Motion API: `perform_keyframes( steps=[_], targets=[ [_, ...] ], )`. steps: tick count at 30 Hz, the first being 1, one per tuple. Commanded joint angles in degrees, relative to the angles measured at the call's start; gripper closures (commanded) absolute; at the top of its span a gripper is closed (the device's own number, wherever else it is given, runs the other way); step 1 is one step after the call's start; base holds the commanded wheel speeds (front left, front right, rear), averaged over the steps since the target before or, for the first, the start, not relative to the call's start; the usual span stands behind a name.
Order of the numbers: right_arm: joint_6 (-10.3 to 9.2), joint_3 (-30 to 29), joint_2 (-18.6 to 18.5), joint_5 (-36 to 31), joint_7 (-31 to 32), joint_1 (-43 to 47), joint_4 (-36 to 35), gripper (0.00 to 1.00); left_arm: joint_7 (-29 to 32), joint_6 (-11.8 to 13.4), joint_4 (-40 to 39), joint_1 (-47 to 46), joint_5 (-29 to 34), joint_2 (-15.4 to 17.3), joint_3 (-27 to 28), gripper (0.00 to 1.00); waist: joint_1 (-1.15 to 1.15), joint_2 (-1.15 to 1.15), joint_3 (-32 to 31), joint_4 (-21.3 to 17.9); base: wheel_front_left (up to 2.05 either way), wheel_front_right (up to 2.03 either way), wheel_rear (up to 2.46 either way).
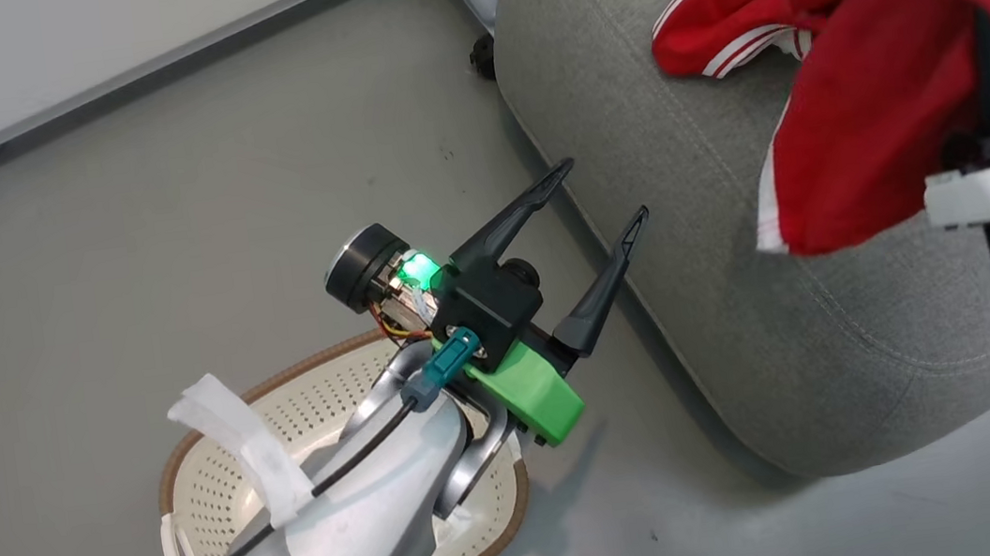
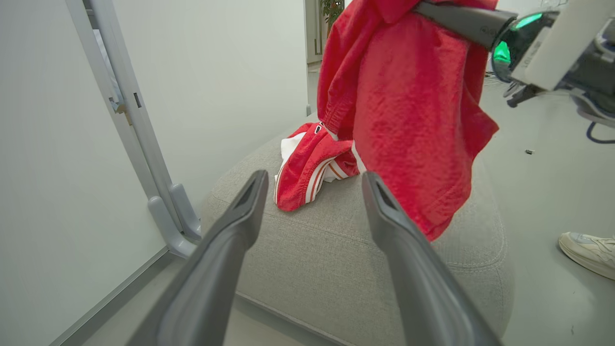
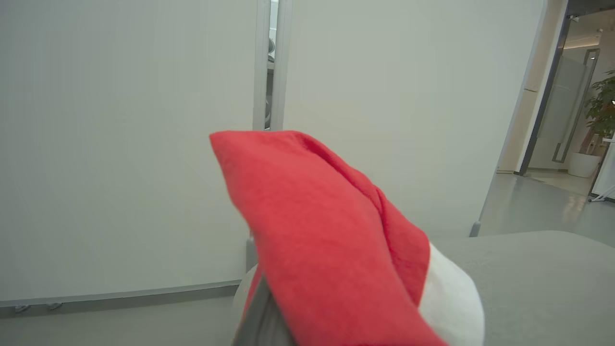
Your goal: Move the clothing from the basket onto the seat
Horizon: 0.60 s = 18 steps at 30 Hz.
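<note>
The right pincer [image 2: 451, 18], clamped on the soft red garment [image 2: 408, 120], hangs it vertically, seemingly just above the light-grey fabric seat [image 2: 312, 259].

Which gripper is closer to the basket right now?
Left. The left gripper hangs open above and just past the basket, pointing toward the seat. The right gripper is farther off, over the seat, shut on a red garment.

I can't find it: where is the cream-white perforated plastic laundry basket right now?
In the head view the basket sits on the grey floor at lower left, partly hidden under the left forearm, left of the light-grey fabric couch cushion.
</note>
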Motion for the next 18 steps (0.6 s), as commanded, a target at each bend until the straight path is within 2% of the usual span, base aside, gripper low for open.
perform_keyframes(
  steps=[1,9,18],
  targets=[
    [-0.06,-0.77,-0.92,-0.28,-0.18,-2.81,-0.28,1.00,0.20,0.23,-0.23,-1.02,0.67,0.73,0.13,0.00,0.00,0.51,3.55,0.91,0.00,0.00,0.00],
    [-0.06,-4.62,-6.55,-0.30,-0.18,-18.21,2.91,1.00,0.71,0.10,-1.60,-4.03,1.97,1.80,-0.15,0.00,0.00,0.51,11.26,2.54,0.00,0.00,0.00],
    [-0.06,-9.00,-14.71,-1.45,-0.17,-32.30,12.63,1.00,0.77,0.15,-2.89,-7.39,3.71,2.63,-0.36,0.00,0.00,0.51,18.66,4.72,0.00,0.00,0.00]
  ],
)
